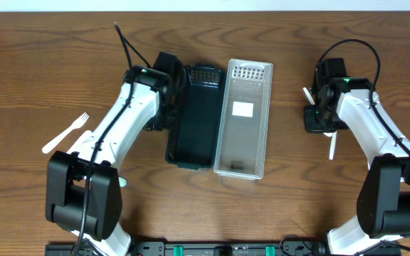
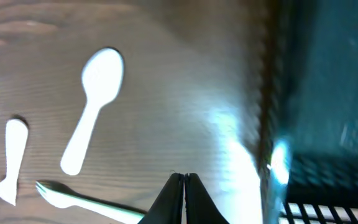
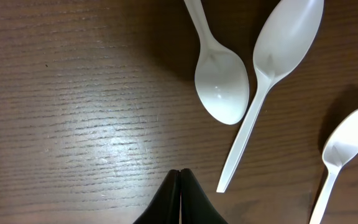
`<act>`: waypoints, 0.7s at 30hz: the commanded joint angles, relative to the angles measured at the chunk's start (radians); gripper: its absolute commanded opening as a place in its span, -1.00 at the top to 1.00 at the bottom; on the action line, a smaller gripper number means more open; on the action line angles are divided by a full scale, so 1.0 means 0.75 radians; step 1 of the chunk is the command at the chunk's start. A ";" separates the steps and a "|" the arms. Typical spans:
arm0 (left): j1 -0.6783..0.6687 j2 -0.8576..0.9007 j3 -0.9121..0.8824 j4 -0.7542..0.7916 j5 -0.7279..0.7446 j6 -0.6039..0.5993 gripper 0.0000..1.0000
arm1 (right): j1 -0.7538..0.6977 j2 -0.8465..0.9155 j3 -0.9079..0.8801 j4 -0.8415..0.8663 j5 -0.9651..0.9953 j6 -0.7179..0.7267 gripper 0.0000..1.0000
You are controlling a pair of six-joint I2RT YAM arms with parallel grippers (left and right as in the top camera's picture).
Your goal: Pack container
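Above the table w/ jaws pressed together, nothing pinched: L gripper (image 2: pixel 184 180) beside dark bin (image 1: pixel 194 121), R gripper (image 3: pixel 180 176) over loose spoons (image 3: pixel 222 87) (prob. lining up a pick).

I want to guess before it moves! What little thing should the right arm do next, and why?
Probably open the right gripper and lower it over the long spoon: its fingers are shut, the spoon lies loose on the table, and the clear container shows no cutlery yet.
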 commanded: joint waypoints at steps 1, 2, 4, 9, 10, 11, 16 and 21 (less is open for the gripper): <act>0.016 0.018 -0.051 0.034 0.023 -0.025 0.88 | -0.006 -0.002 0.007 -0.003 0.018 0.018 0.91; 0.015 0.018 -0.069 0.050 0.069 -0.025 0.88 | -0.006 -0.002 0.007 -0.003 0.018 0.018 0.91; 0.010 0.018 -0.097 0.068 0.165 -0.026 0.88 | -0.007 -0.002 0.007 -0.004 0.018 0.018 0.91; -0.028 0.018 -0.111 0.061 0.390 -0.025 0.88 | -0.007 -0.002 0.007 -0.001 0.018 0.018 0.91; -0.038 0.018 -0.111 0.055 0.421 -0.025 0.88 | -0.007 -0.002 0.007 0.001 0.018 0.017 0.91; -0.048 0.018 -0.111 0.047 0.437 -0.026 0.88 | -0.007 -0.002 0.007 0.001 0.018 0.017 0.91; -0.095 0.018 -0.111 0.014 0.460 -0.025 0.88 | -0.007 -0.002 0.007 0.002 -0.001 0.012 0.93; -0.082 0.017 -0.111 0.002 0.362 -0.017 0.88 | -0.008 -0.002 0.011 0.002 -0.003 0.008 0.93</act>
